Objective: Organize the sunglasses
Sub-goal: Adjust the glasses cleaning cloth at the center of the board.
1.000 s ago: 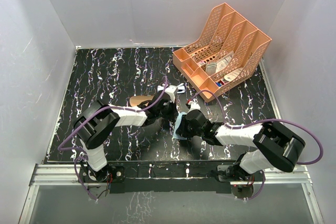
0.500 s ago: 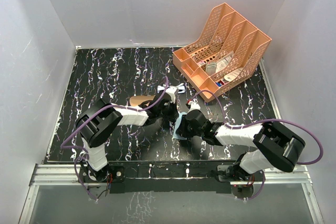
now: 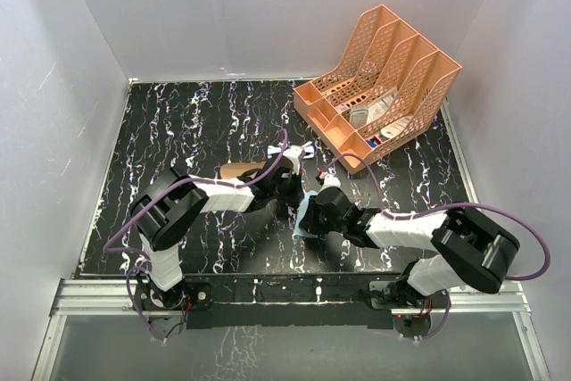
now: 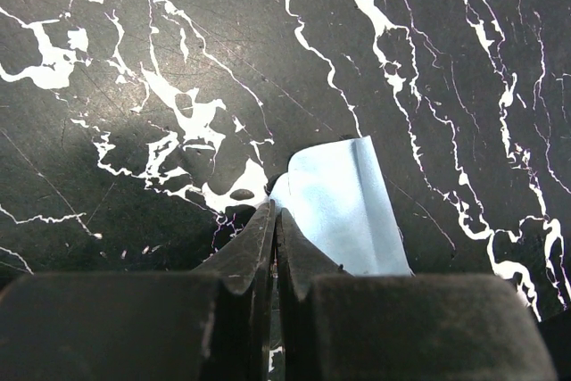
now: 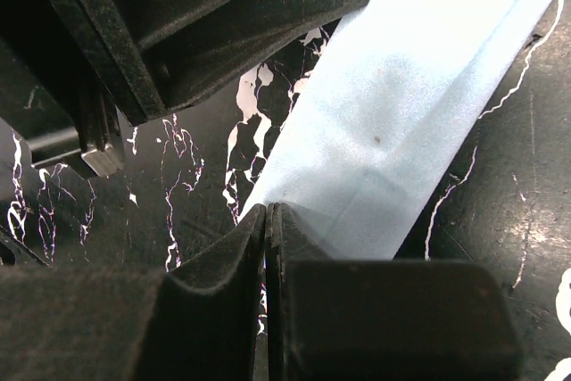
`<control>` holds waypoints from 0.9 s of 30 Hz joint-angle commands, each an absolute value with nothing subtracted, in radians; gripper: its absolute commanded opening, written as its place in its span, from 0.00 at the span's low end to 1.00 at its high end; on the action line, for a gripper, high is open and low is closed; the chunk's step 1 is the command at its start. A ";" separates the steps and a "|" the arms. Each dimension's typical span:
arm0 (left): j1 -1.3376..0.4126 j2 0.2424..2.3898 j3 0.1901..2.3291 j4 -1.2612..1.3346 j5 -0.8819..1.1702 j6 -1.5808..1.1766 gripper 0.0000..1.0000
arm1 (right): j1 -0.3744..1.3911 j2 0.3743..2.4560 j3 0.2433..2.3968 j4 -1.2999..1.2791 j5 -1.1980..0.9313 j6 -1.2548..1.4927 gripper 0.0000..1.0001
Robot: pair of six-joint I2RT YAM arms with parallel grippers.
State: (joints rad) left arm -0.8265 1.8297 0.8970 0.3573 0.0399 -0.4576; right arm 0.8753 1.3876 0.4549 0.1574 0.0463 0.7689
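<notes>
1. Both pinched closed on the cloth (image 4: 343,211) mid-counter (image 3: 178,122): left gripper (image 4: 275,211), right gripper (image 5: 267,207).
2. Untouched sunglasses (image 3: 303,147) lie just beyond.
3. Judged: cloth step; next needs coordinated arms that keep both pinches.

Left arm: you will find its black elbow block (image 3: 168,218) a shade further right than a second ago, and the white forearm (image 3: 223,194) has been carried with it toward the middle of the table. Right arm: its elbow block (image 3: 477,252) has stayed in place, and so has the right gripper (image 5: 266,211). Light blue cloth (image 5: 401,131): the strip showing between the arms has stayed in place.
</notes>
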 commanded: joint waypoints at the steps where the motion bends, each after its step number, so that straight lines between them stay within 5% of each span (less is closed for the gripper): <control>1: -0.822 1.855 0.924 0.280 0.000 -0.451 0.00 | 0.885 1.382 0.422 0.035 0.036 0.752 0.04; 27: -0.821 1.865 0.927 0.282 0.001 -0.456 0.00 | 0.942 1.326 0.396 0.016 0.044 0.768 0.04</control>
